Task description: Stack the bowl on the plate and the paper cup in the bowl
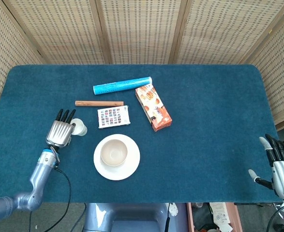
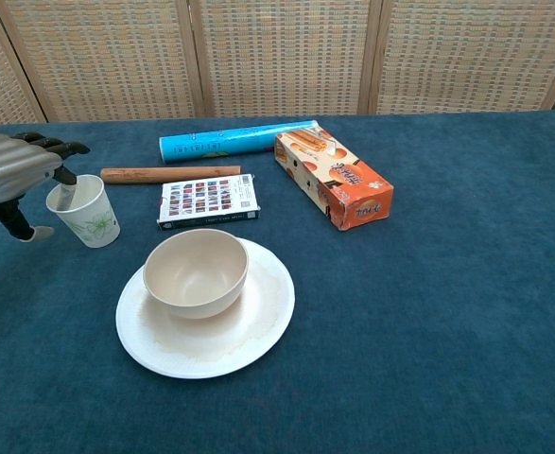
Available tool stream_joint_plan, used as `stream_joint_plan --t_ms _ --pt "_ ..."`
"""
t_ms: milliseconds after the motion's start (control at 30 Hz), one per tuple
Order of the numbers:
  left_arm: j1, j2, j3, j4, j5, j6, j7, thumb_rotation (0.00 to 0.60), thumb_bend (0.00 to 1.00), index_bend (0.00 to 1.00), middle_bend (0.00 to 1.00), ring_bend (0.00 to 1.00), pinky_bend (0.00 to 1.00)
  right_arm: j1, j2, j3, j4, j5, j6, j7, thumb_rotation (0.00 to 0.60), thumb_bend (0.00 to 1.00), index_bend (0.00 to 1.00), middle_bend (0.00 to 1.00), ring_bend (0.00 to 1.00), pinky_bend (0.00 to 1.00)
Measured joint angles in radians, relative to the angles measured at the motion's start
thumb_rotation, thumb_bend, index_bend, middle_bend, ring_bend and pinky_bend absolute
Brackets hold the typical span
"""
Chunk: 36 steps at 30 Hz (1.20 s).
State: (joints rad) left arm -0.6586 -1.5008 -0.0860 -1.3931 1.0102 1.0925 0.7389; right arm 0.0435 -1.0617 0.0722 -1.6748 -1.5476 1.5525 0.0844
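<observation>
Behind the bowl [image 2: 196, 271], card box [image 2: 209, 200].

The bowl [image 2: 196, 272] sits on the plate [image 2: 258, 331], to the right of and nearer than the left hand's fingers [image 2: 55, 147]. The paper cup [image 2: 84, 211] stands tilted left at those fingers. Beyond them lies a wooden stick [image 2: 170, 174], with a tube [image 2: 234, 140] behind it. Right of the fingers lie a card pack [image 2: 208, 200] and then a carton [image 2: 333, 176].
</observation>
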Motion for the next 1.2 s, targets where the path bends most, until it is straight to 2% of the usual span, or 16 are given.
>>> stream_joint_plan --t_ms 367,767,967,1200 --pt "0.002 -0.040 -0.006 0.048 0.038 0.032 0.000 0.600 0.38 0.59 0.06 0.00 0.01 0.000 0.000 -0.002 -0.001 -0.004 0.000 -0.003 0.600 0.20 0.03 0.00 0.00 0.00" --pt "0.021 -0.002 -0.009 0.011 0.054 0.048 -0.020 0.600 0.38 0.60 0.06 0.00 0.02 0.000 0.001 -0.002 -0.002 -0.003 -0.001 -0.002 0.600 0.20 0.03 0.00 0.00 0.00" --pt "0.028 0.052 -0.011 -0.087 0.083 0.068 -0.023 0.600 0.38 0.60 0.06 0.00 0.02 0.001 0.000 -0.003 -0.003 -0.002 -0.005 -0.008 0.600 0.20 0.03 0.00 0.00 0.00" --pt "0.024 0.134 -0.017 -0.284 0.119 0.090 0.007 0.600 0.38 0.60 0.06 0.00 0.02 0.000 0.000 -0.003 -0.005 -0.003 -0.001 -0.009 0.600 0.20 0.03 0.00 0.00 0.00"
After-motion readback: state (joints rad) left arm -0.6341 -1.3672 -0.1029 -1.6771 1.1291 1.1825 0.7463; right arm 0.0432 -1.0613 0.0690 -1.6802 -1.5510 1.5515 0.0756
